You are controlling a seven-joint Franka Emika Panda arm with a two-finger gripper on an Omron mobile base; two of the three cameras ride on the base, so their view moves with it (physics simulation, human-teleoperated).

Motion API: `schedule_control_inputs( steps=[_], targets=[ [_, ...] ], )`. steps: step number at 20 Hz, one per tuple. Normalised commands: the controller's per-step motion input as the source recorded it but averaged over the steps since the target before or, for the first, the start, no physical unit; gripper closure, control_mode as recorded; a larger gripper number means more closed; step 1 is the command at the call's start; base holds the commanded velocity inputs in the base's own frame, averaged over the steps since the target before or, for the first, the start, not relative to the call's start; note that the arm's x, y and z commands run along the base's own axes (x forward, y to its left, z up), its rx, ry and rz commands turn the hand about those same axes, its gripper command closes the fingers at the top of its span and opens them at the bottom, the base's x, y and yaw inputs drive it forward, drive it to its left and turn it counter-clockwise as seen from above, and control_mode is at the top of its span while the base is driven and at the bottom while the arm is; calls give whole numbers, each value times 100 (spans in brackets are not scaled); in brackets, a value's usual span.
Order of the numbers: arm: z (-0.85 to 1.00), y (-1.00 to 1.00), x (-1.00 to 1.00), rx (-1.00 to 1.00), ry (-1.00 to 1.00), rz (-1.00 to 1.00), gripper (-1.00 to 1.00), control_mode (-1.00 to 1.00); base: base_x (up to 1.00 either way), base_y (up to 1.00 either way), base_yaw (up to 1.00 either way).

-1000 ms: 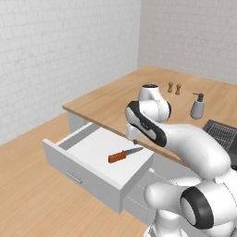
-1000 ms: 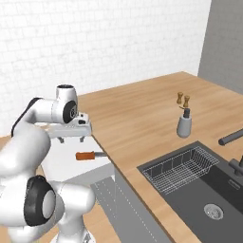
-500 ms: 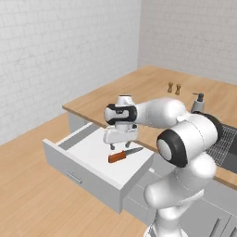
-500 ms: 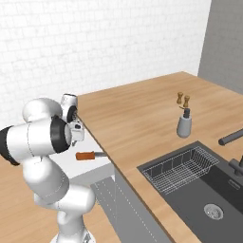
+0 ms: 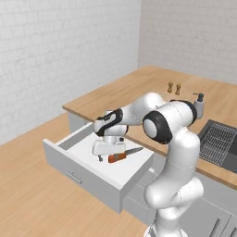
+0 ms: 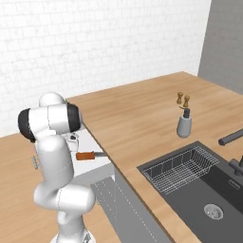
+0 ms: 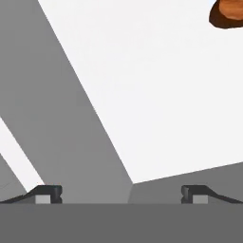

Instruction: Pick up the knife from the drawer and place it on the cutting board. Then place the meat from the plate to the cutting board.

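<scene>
The drawer (image 5: 78, 159) stands pulled out, white inside with light grey walls. The knife (image 5: 121, 156) lies on its floor, orange-red handle toward the front and grey blade pointing toward the counter. My gripper (image 5: 102, 157) hangs low inside the drawer, just left of the handle, open and holding nothing. In the hand view the gripper (image 7: 121, 194) has its tips wide apart over the drawer's floor (image 7: 142, 95), and the end of the knife handle (image 7: 230, 12) sits at the top right corner. From the right, the knife (image 6: 88, 155) lies beside my arm. The cutting board, plate and meat are out of view.
A wooden counter (image 5: 139, 90) runs behind the drawer. On it stand two small shakers (image 5: 173, 87) and a grey soap dispenser (image 5: 199, 104). A dark sink (image 6: 209, 194) with a wire basket (image 6: 178, 168) and a faucet (image 6: 232, 138) lies to the right.
The arm has swung down from above the counter edge into the drawer, bringing the hand low beside the knife handle. The jaws have stayed open and the knife has not moved.
</scene>
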Motion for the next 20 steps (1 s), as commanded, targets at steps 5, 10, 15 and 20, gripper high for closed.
schedule_control_inputs(
  steps=[5, 10, 15, 20],
  targets=[
    [-54, 34, -4, 1, 0, -4, -100, -100, 0, 0, 0],
    [-28, 72, -44, 0, 0, 0, -100, -100, 0, 0, 0],
    [-3, 85, -79, 0, 0, 0, -100, -100, 0, 0, 0],
    [21, 6, -55, -3, -27, 16, -100, -100, 0, 0, 0]
  ],
)
